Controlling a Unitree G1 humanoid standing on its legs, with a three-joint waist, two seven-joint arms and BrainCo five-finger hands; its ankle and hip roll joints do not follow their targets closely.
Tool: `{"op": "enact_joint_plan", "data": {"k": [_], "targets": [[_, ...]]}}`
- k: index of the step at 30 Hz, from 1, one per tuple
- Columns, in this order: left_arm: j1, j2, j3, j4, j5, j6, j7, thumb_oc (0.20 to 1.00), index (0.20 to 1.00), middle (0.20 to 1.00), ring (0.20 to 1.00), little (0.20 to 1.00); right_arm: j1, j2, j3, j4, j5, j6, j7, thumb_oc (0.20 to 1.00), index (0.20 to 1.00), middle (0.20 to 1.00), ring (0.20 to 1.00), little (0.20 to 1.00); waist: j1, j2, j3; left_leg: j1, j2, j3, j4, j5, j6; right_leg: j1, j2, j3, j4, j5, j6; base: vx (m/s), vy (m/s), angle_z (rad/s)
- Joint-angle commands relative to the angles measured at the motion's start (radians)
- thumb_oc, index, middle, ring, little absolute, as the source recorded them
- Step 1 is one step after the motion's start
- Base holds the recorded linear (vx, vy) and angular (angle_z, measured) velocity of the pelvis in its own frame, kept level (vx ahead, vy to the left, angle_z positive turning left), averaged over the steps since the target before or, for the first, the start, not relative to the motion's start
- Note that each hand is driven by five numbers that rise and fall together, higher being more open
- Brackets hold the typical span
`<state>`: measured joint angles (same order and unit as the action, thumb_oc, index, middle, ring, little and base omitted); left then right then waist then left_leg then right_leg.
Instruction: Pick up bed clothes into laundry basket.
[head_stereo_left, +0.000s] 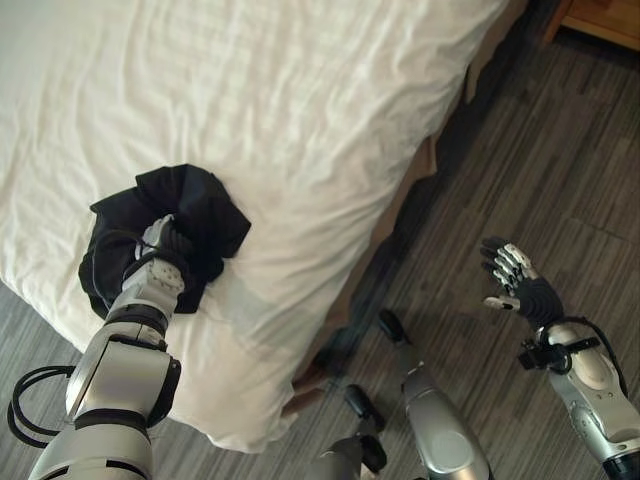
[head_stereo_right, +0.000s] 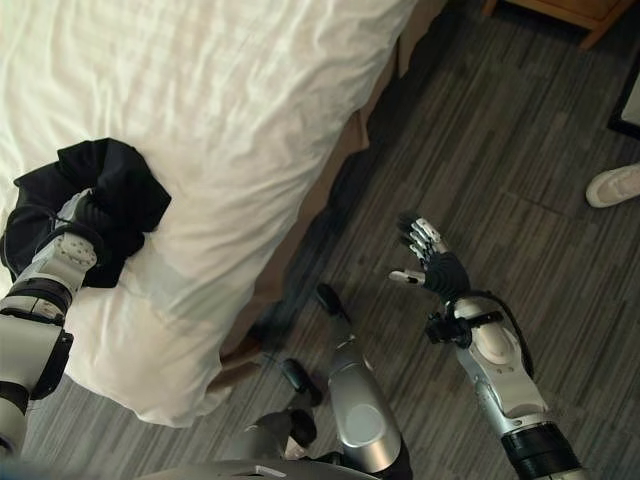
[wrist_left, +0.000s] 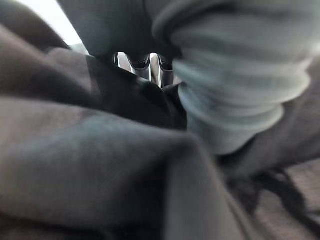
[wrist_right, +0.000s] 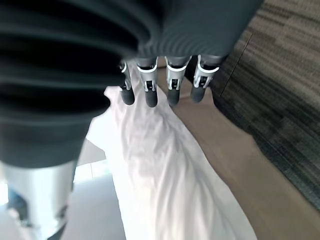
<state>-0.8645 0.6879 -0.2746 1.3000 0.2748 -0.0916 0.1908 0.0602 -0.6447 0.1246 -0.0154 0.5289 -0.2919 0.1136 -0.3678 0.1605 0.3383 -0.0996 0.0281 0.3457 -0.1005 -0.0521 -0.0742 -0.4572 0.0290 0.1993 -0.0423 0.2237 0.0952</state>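
A black garment lies bunched on the white bed sheet near the bed's near corner. My left hand is sunk into the garment, its fingers curled into the dark folds, which rise around them. The cloth presses close against that wrist camera. My right hand hovers over the floor to the right of the bed. Its fingers are straight and spread, and it holds nothing.
The bed's edge runs diagonally, with a brown base under the sheet. Dark plank floor lies to the right. Wooden furniture stands at the far right corner. A person's white shoe rests on the floor at the right.
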Motion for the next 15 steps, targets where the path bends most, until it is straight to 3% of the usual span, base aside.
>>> {"op": "enact_joint_plan", "data": {"k": [1,2,4,5,7,13,15], "targets": [[0.115,-0.133,0.069,0.018,-0.268,-0.038,-0.097,0.200,0.200,0.200,0.200,0.200,-0.006,0.041,-0.006,-0.042,0.034,-0.050,-0.002,1.000,1.000,1.000,1.000,1.000,-0.008,-0.044,-0.059,0.030,0.016,-0.044,0.013,0.078,-0.044,0.168,-0.103,0.052,-0.045,-0.104,0.034,0.00,0.008,-0.10],[0.115,-0.132,0.070,0.017,-0.268,-0.038,-0.097,0.200,0.200,0.200,0.200,0.200,-0.007,0.041,-0.006,-0.042,0.034,-0.050,-0.002,1.000,1.000,1.000,1.000,1.000,-0.007,-0.044,-0.061,0.027,0.016,-0.043,0.013,0.081,-0.044,0.164,-0.103,0.053,-0.045,-0.101,0.033,-0.01,0.007,-0.07],[0.117,-0.182,0.181,-0.081,-0.602,-0.074,-0.119,0.200,0.200,0.200,0.200,0.200,-0.026,0.052,0.000,-0.027,0.042,-0.055,-0.017,1.000,1.000,1.000,1.000,1.000,-0.003,-0.042,-0.063,0.032,0.013,-0.054,0.013,0.078,-0.042,0.173,-0.107,0.046,-0.045,-0.104,0.032,-0.01,0.012,0.09],[0.128,-0.221,0.189,-0.174,-0.770,-0.113,-0.126,0.200,0.200,0.200,0.200,0.200,-0.048,0.056,0.008,-0.030,0.041,-0.061,-0.036,1.000,1.000,1.000,1.000,1.000,-0.003,-0.043,-0.061,0.034,0.010,-0.063,0.013,0.077,-0.040,0.182,-0.109,0.044,-0.045,-0.105,0.030,-0.02,0.024,0.28],[0.159,-0.254,0.175,-0.363,-0.951,-0.170,-0.157,0.200,0.200,0.200,0.200,0.200,-0.072,0.049,0.015,-0.024,0.026,-0.057,-0.055,1.000,1.000,1.000,1.000,1.000,0.002,-0.046,-0.061,0.039,0.010,-0.071,0.013,0.074,-0.037,0.190,-0.109,0.038,-0.045,-0.103,0.031,-0.04,0.019,0.36],[0.203,-0.338,0.100,-0.789,-1.307,-0.257,-0.297,0.200,0.200,0.200,0.200,0.200,-0.108,0.036,0.005,-0.022,-0.021,-0.049,-0.063,1.000,1.000,1.000,1.000,1.000,0.007,-0.059,-0.095,0.072,0.010,-0.084,0.013,0.061,-0.027,0.233,-0.112,0.036,-0.045,-0.110,0.033,-0.01,0.034,0.11],[0.210,-0.373,0.097,-0.854,-1.366,-0.283,-0.318,0.200,0.200,0.200,0.200,0.200,-0.105,0.042,0.004,-0.020,-0.031,-0.050,-0.061,1.000,1.000,1.000,1.000,1.000,0.005,-0.065,-0.111,0.095,0.010,-0.085,0.013,0.053,-0.022,0.254,-0.113,0.036,-0.042,-0.117,0.033,0.04,0.051,-0.02]]}}
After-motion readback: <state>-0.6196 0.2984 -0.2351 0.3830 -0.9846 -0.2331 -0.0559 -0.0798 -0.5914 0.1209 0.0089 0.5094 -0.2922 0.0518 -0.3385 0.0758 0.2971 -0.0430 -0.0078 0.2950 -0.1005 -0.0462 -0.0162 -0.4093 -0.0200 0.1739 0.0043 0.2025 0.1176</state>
